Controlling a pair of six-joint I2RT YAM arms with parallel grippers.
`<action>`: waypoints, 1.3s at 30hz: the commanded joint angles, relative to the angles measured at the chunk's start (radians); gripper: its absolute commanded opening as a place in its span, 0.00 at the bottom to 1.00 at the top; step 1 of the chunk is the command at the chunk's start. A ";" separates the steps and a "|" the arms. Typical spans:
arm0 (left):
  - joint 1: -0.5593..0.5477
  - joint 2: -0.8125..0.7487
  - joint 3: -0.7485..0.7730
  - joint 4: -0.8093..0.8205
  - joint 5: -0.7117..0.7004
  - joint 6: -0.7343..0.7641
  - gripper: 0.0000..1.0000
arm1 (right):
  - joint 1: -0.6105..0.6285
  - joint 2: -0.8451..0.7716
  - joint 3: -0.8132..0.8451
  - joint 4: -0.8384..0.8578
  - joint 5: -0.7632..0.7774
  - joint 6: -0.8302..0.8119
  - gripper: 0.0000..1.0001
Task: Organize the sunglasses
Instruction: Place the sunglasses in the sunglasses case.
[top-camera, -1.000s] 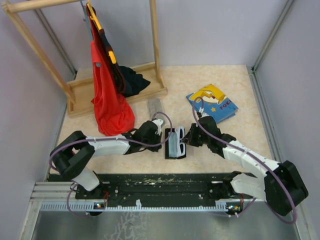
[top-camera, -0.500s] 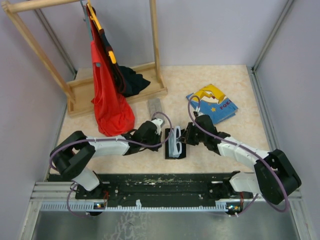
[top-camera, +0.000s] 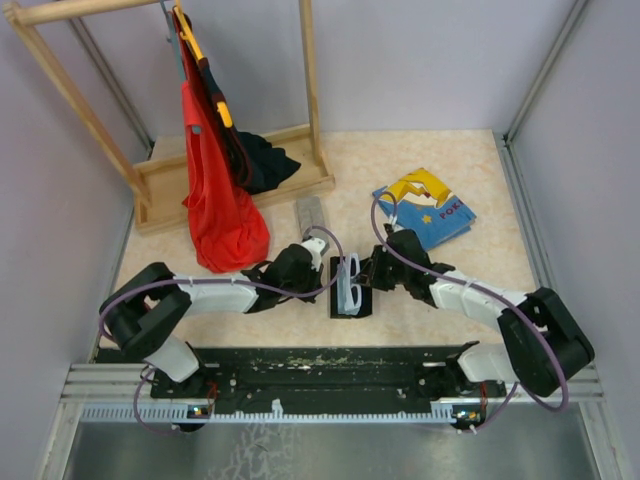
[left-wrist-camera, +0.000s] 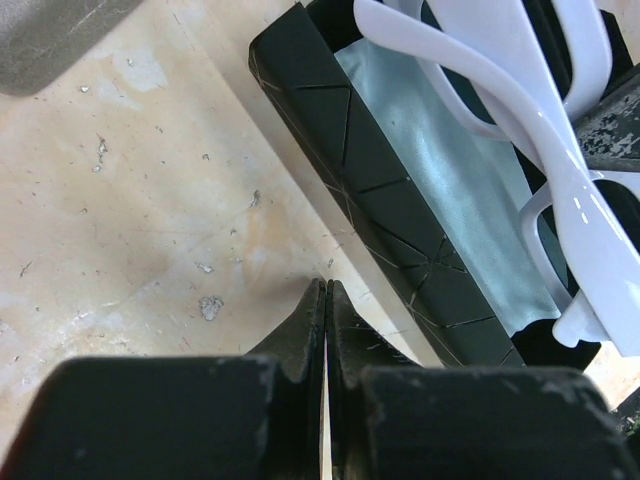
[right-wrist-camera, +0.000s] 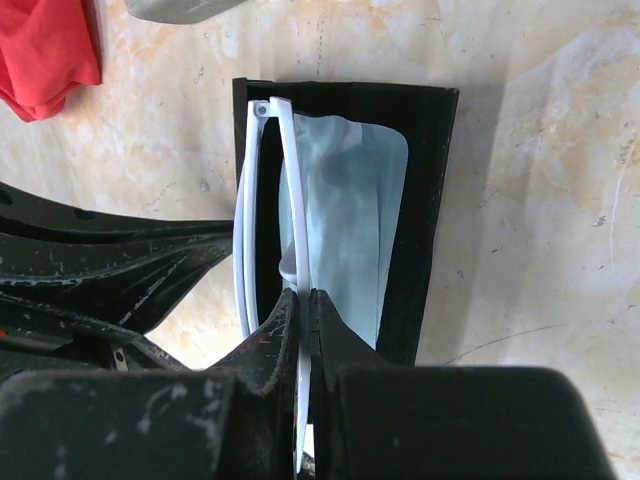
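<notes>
1. Task item. The sunglasses (right-wrist-camera: 243, 230) are one pair with a thick, glossy white plastic frame and dark lenses. In the right wrist view they are seen edge-on: the front and one temple run as two parallel white bars, joined at the top by a hinge with a small screw. In the left wrist view the frame fills the upper right of the frame as broad, curved white bands.

2. Location. In the top view the sunglasses sit at the centre of the frame, over nearly the full length of an open black case (right-wrist-camera: 430, 200). The case lies flat on the surface (top-camera: 400, 160) and is lined with a light-blue cloth (right-wrist-camera: 350, 190). The frame runs along the middle of the case, over the cloth's right part. Whether it rests on the cloth cannot be determined.

3. Right end effector (right-wrist-camera: 303, 298). Clenched on the sunglasses; a white bar of the frame passes between its fingers. It reaches the case from the right of the top view.

4. Left end effector (left-wrist-camera: 326, 300). Clenched with nothing between its fingers. It sits low over the surface, just beside the case's left wall.

5. Other items. A grey case (top-camera: 310, 212) lies above the black case.
</notes>
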 joint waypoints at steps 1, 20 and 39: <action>0.005 0.021 0.008 0.011 0.001 0.011 0.00 | -0.009 0.012 0.017 0.064 -0.013 0.004 0.00; 0.005 0.064 0.025 0.016 0.067 0.021 0.00 | -0.005 0.099 0.018 0.145 -0.055 0.009 0.00; 0.005 0.104 0.049 0.007 0.118 0.034 0.00 | 0.042 0.192 0.026 0.223 -0.060 0.025 0.00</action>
